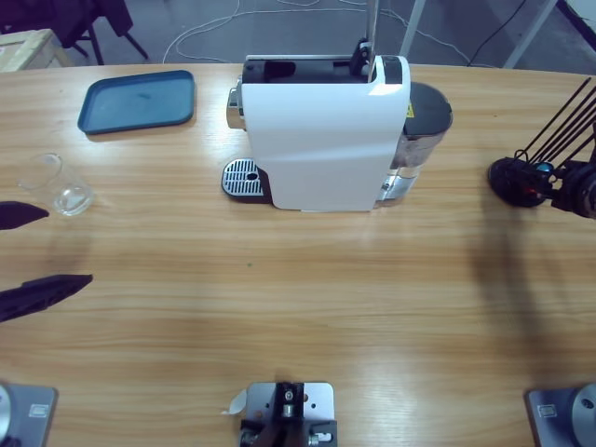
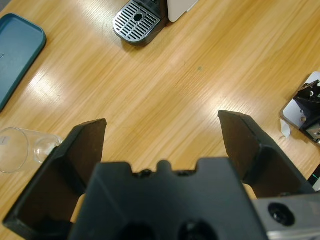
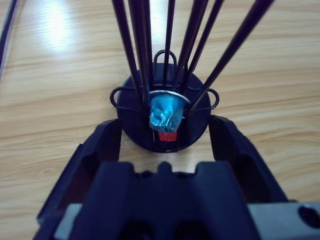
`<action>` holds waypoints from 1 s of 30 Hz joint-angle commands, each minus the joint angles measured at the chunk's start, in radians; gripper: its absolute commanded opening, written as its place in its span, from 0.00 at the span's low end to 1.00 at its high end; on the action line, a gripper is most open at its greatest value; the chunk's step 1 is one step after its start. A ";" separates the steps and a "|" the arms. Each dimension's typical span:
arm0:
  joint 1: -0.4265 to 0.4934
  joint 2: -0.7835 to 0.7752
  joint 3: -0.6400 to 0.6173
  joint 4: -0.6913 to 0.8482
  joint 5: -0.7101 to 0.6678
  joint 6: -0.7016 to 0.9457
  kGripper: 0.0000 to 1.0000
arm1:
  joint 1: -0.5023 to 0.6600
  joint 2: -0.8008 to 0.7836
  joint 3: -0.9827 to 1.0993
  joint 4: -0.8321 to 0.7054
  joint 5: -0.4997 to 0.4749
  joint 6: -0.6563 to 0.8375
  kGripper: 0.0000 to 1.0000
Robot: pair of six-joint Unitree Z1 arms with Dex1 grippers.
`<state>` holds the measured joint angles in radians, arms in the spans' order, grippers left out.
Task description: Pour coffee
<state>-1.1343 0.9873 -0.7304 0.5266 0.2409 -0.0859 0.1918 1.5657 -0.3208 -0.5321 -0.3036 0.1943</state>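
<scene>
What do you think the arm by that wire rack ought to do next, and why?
Probably ease the right pincer forward and close on the blue coffee capsule. Its jaws stand open on either side of the black wire capsule holder, the capsule sits in the rack right ahead, and the white coffee machine needs one before pouring.

We find no readable text, brand, number or sign anywhere. The white coffee machine (image 1: 321,140) carries a small yellow sticker (image 1: 409,109) on its side by the water tank, but any print on it is too small for us to read.
</scene>
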 commanded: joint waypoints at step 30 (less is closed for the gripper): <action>0.005 -0.025 0.038 -0.011 0.015 -0.037 0.97 | -0.045 0.055 0.046 -0.109 0.035 -0.037 0.21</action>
<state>-1.1342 0.9755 -0.7303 0.5231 0.2424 -0.1116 0.1692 1.5827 -0.2972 -0.6283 -0.2874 0.1726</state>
